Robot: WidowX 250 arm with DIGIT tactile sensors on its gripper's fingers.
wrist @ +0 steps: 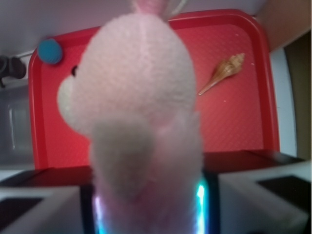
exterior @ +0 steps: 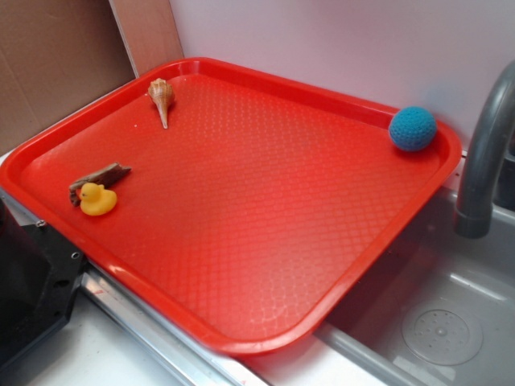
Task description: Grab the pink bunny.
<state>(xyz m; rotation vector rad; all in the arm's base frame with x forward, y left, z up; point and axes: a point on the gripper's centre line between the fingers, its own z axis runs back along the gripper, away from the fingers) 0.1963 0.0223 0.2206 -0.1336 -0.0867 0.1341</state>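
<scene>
One pink bunny [wrist: 136,112] fills the wrist view, probably pinched in the closed claw [wrist: 148,204] high above the red tray [wrist: 243,122], with the shell [wrist: 223,72] at two o'clock, and it could slip and drop if that soft fluff squishes loose.

A pale pink bunny [wrist: 139,107] fills the wrist view, blurred and close, above a red tray [wrist: 239,122] holding a spiral seashell [wrist: 223,72] and a blue ball [wrist: 50,51].
</scene>
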